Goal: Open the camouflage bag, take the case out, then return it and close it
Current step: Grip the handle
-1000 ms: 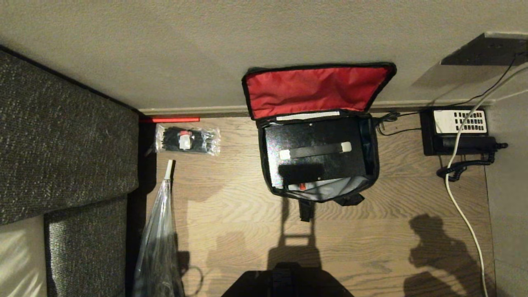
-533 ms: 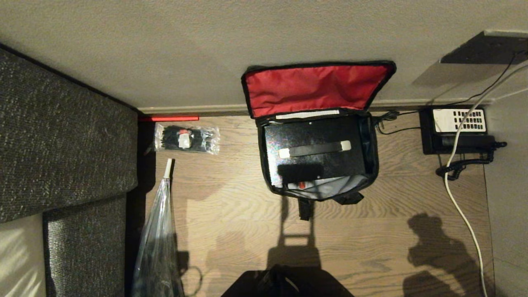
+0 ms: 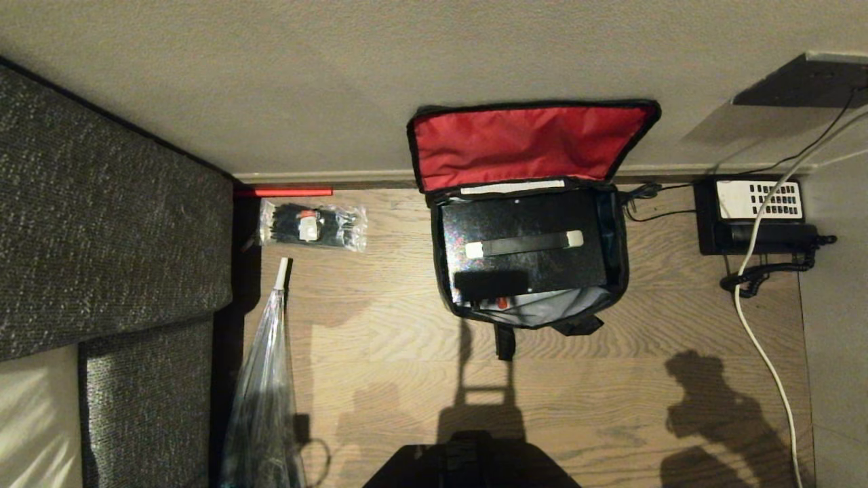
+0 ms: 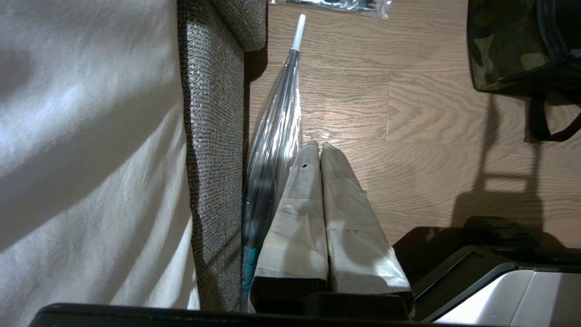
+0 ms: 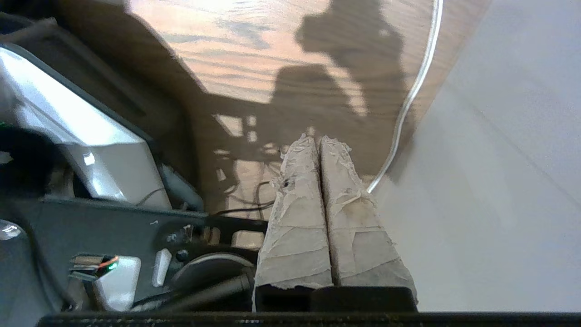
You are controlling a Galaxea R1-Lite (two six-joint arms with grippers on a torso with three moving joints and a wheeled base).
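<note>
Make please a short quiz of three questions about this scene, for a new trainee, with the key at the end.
1. True or false: the camouflage bag has its red-lined lid folded back against the wall.
2. Where is the case? A) on the floor beside the bag B) inside the open bag C) on the sofa
3. Fill in: the jaws of the right gripper are ____.

Key: 1 true. 2 B. 3 shut, holding nothing.
</note>
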